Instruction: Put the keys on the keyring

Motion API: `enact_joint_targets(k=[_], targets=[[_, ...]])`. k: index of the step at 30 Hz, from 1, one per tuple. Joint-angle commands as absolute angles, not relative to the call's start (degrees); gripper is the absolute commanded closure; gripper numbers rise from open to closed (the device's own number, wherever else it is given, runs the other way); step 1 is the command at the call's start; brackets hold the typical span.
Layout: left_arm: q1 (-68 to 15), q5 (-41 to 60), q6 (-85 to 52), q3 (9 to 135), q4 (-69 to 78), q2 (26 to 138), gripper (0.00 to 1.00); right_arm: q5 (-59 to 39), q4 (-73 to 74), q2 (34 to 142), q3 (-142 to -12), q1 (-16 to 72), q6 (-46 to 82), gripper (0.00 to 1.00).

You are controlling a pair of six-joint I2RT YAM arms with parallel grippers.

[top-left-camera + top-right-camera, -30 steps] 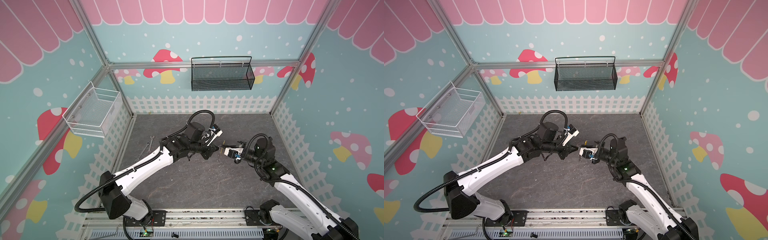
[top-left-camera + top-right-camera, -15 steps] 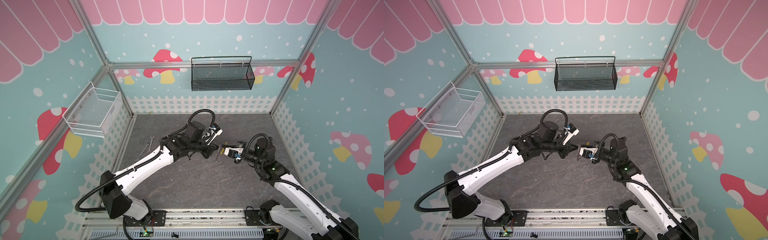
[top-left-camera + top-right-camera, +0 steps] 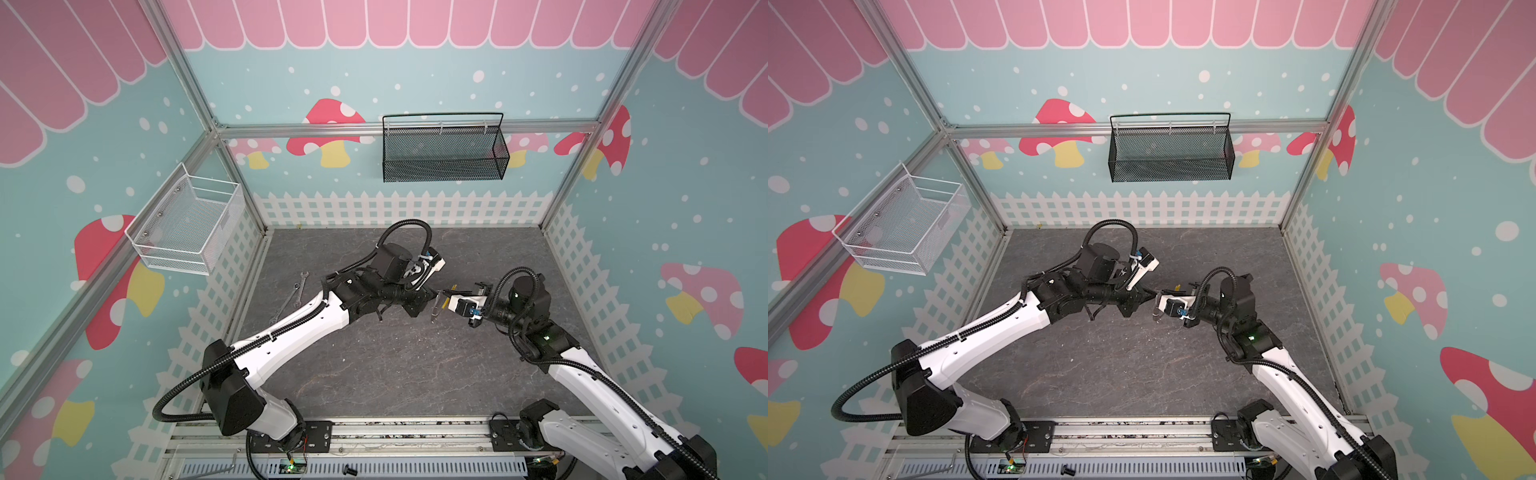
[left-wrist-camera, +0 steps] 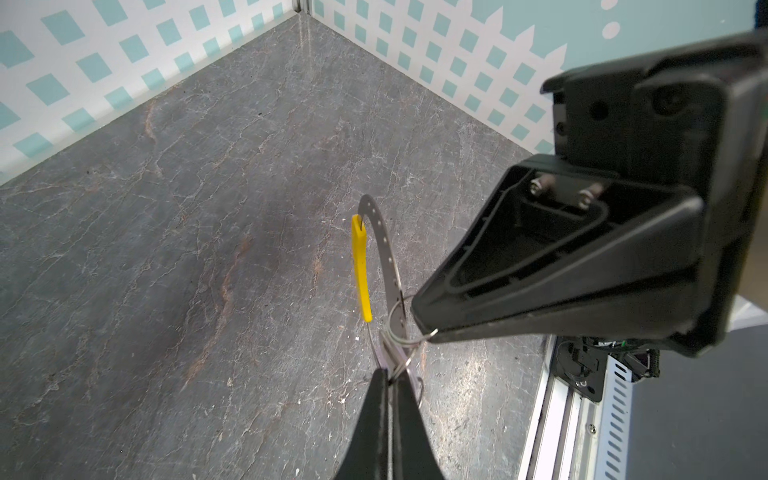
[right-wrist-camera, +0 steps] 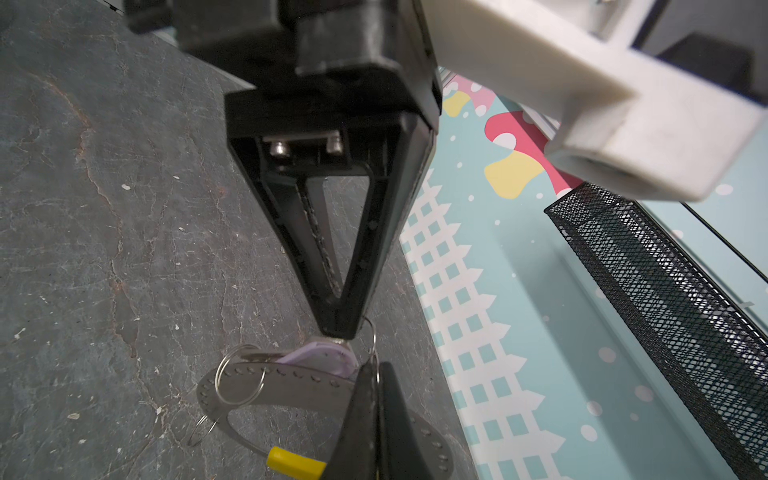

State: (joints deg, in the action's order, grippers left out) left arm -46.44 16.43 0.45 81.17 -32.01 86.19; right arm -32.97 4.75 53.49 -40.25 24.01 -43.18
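Two grippers meet tip to tip over the middle of the mat.

Left gripper: jaws closed, tips pinching the lilac tag at its edge.

Right gripper: jaws closed on a thin split ring. That ring loops round the keyring.

Keyring is a curved silver band with a row of small holes, and its yellow segment runs alongside. It hangs between the two tips and just below them. In both top views it shows as a thin loop under the meeting point, with some yellow beside it. Its low end is clear of the mat.

A second split ring also sits round the band, away from both tips. A smaller ring hangs just beside it.

Key blades are too small and too crowded by the fingers to make out.

Wrenches lie flat on the mat near the left wall, well apart from both grippers.
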Motion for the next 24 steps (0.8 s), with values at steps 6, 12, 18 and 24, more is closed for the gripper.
enact_joint_targets(k=[6, 12, 18, 24], targets=[[-46.1, 15.1, -1.1, 82.7, -33.4, 86.5, 1.0, -34.1, 5.8, 52.9, -41.3, 24.2, -43.3, 1.0], [-45.6, 15.6, -2.0, 81.7, -33.4, 86.3, 1.0, -34.2, 6.0, 52.5, -41.3, 24.2, -43.2, 1.0], [-45.5, 16.5, -2.2, 82.0, -33.2, 86.2, 1.0, -34.5, 6.0, 52.7, -41.2, 24.1, -42.9, 1.0], [-45.6, 16.9, -2.5, 80.8, -32.7, 85.3, 1.0, -31.5, 6.0, 53.4, -41.5, 24.2, -41.4, 1.0]])
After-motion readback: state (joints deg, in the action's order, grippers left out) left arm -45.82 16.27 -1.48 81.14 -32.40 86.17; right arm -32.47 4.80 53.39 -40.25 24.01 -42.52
